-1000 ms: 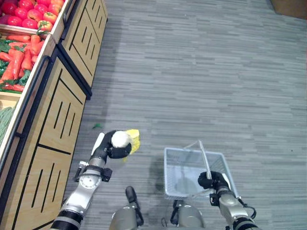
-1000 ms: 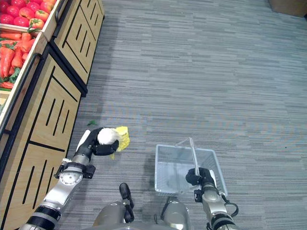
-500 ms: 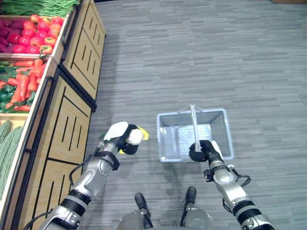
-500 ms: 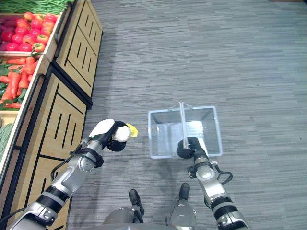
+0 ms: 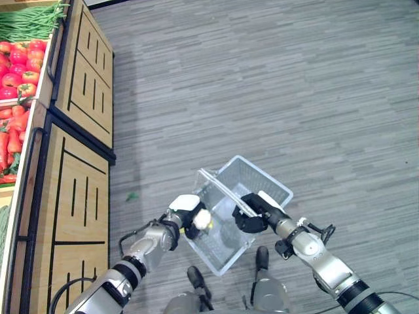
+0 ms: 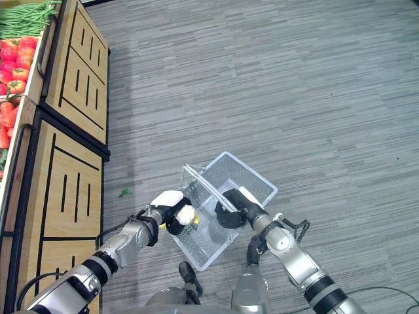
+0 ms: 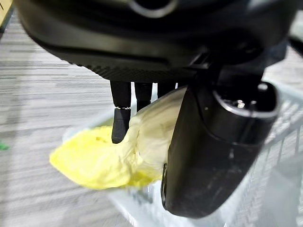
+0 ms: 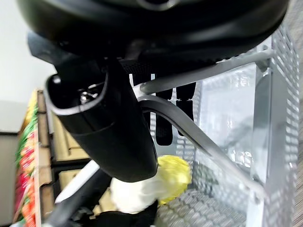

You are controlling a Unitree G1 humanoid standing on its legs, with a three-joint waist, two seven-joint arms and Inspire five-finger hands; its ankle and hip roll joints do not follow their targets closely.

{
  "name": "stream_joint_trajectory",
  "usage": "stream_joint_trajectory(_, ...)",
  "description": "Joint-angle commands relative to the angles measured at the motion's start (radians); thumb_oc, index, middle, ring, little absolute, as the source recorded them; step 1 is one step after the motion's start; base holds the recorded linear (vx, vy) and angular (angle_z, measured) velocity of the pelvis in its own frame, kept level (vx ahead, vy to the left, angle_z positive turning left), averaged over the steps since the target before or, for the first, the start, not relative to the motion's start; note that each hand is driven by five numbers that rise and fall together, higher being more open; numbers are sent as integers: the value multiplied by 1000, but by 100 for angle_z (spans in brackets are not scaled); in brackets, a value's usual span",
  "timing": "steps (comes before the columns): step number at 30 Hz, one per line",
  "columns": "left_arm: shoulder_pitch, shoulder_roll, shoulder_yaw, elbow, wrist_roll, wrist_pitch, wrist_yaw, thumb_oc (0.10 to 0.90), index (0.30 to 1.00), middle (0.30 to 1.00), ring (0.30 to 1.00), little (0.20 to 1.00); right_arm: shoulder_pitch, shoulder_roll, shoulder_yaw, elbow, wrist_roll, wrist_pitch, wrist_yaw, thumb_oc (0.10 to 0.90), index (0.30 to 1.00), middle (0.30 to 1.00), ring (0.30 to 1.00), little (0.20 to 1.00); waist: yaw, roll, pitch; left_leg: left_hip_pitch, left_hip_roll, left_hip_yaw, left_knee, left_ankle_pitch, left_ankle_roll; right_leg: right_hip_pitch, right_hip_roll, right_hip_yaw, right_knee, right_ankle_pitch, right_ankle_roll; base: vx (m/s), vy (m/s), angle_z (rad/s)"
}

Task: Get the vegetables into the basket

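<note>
My left hand (image 5: 185,216) is curled round a pale yellow-white cabbage (image 5: 203,220) and holds it at the near left rim of the wire basket (image 5: 270,185). In the left wrist view the cabbage (image 7: 97,162) sits between the fingers (image 7: 120,120) and the thumb, just above the basket's edge. My right hand (image 5: 253,212) is shut on the basket's handle (image 8: 201,138) and holds the basket tilted off the floor. From the right wrist view the cabbage (image 8: 173,176) appears past the handle, beside the mesh wall (image 8: 232,106).
Wooden produce stands (image 5: 75,190) line the left side, holding tomatoes (image 5: 18,78), carrots (image 5: 12,140) and green beans (image 5: 29,23). A small green leaf scrap (image 5: 132,195) lies on the grey floor (image 5: 294,85) by the stand.
The camera has shifted. My right hand has lifted and tilted the basket toward the left hand. The left hand has brought the cabbage right to the basket's rim.
</note>
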Motion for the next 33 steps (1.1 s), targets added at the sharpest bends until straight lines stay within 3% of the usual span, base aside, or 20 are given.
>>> stream_joint_trajectory(1, -53, 43, 27, 8, 18, -53, -9, 900, 1000, 1000, 1000, 1000, -93, 94, -42, -207, 139, -183, 43, 400, 300, 300, 300, 300, -2, -43, -30, 17, 84, -29, 1, -16, -112, -25, -104, 4, 0, 54, 133, -37, 0, 5)
stream_joint_trajectory(12, 29, 101, 64, -103, -12, -78, -33, 900, 1000, 1000, 1000, 1000, -60, 117, -39, -188, 204, -164, 52, 400, 300, 300, 300, 300, 29, -60, -54, 39, 92, -55, 3, -22, -109, 25, -104, -27, 7, 36, 128, -7, 2, 9)
stream_joint_trajectory(18, 82, 101, 102, -103, -46, -78, -44, 900, 1000, 1000, 1000, 1000, -45, 164, -72, -85, 234, -151, 15, 400, 300, 300, 300, 300, 51, -68, -87, 84, 97, -68, 8, -38, -107, 87, -100, -45, 12, 9, 121, 34, 3, 11)
stream_joint_trajectory(20, 147, 115, 126, -104, -46, -84, -59, 900, 1000, 1000, 1000, 1000, 23, 195, -130, -43, 309, -156, -3, 400, 300, 300, 300, 300, 59, -69, -105, 107, 96, -69, 9, -46, -105, 111, -101, -53, 13, 1, 120, 65, 36, 3)
stream_joint_trajectory(23, 170, 115, 145, -94, -62, -79, -69, 900, 1000, 1000, 1000, 1000, 56, 208, -155, -2, 309, -147, -12, 400, 300, 300, 300, 300, 64, -72, -116, 114, 93, -73, 7, -47, -104, 121, -103, -61, 13, -1, 119, 15, 26, 3)
stream_joint_trajectory(26, 221, 106, 187, -45, -90, -59, -74, 900, 1000, 1000, 1000, 1000, 82, 215, -217, 94, 259, -138, -55, 400, 300, 300, 300, 300, 72, -79, -126, 113, 86, -77, 4, -47, -101, 125, -108, -71, 13, 3, 120, -8, 25, 9)
stream_joint_trajectory(27, 246, 102, 200, -95, -116, -48, -92, 900, 1000, 1000, 1000, 1000, 91, 219, -235, 108, 259, -142, -58, 400, 300, 300, 300, 300, 75, -79, -124, 113, 85, -80, 4, -48, -99, 126, -109, -72, 12, 4, 121, -8, 19, 6)
stream_joint_trajectory(28, 212, 63, 202, -94, -120, -23, -91, 900, 1000, 1000, 1000, 1000, 102, 222, -252, 171, 232, -128, -78, 400, 300, 300, 300, 300, 69, -85, -128, 112, 85, -83, 5, -52, -99, 127, -111, -74, 13, 5, 124, -22, 20, 18)
stream_joint_trajectory(29, 207, 49, 267, -46, -157, 16, -82, 900, 1000, 1000, 1000, 1000, 116, 223, -323, 251, 193, -107, -109, 400, 300, 300, 300, 300, 69, -93, -136, 105, 74, -85, 0, -47, -93, 120, -120, -77, 10, 14, 126, -21, 18, 11)
stream_joint_trajectory(33, 212, 37, 314, 31, -177, 38, -65, 900, 1000, 1000, 1000, 1000, 115, 211, -387, 361, 141, -101, -134, 400, 300, 300, 300, 300, 68, -95, -141, 90, 64, -92, 0, -47, -89, 115, -132, -89, 10, 23, 129, -25, 23, -3)
